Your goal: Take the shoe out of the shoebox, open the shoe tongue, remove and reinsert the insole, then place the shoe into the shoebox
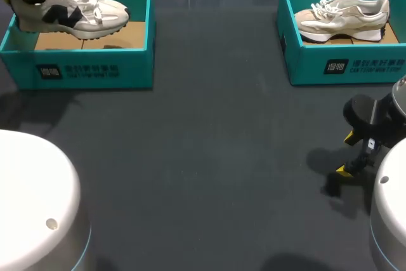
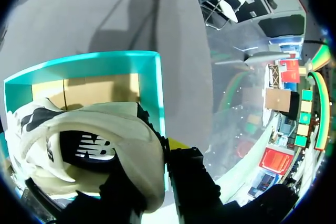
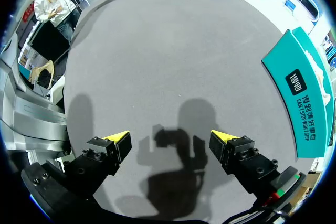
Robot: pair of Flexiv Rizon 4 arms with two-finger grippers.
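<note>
**Left hand has the shoe by its heel, over the left box**

The white-and-black shoe [image 1: 73, 9] hangs above the open teal shoebox [image 1: 95, 71] at the far left corner of the desk [image 1: 203, 157]. Its long axis runs along the box's length, heel toward the desk's left edge and toe toward the middle. The sole looks clear of the cardboard floor, with a shadow beneath it.

The left hand [image 2: 152, 166] grips the heel. In the left wrist view the padded collar sits between its 2 fingers, one yellow tip showing just outside the heel and the other finger dark within the opening. I judge it closed on the shoe, since nothing else holds the shoe up.

The right hand [image 1: 355, 153] hovers low near the desk's right edge, well apart from this shoe. Its fingers are spread wide with nothing between them, only bare desk below.

The next move likely turns on lowering the shoe into the left box and letting go of it, while the right hand stays put.

The dark grey desk is flat and matte, with open room between the boxes. A 2nd shoebox [image 1: 346, 68] at the far right corner holds a beige shoe [image 1: 346, 17] lying flat.
</note>
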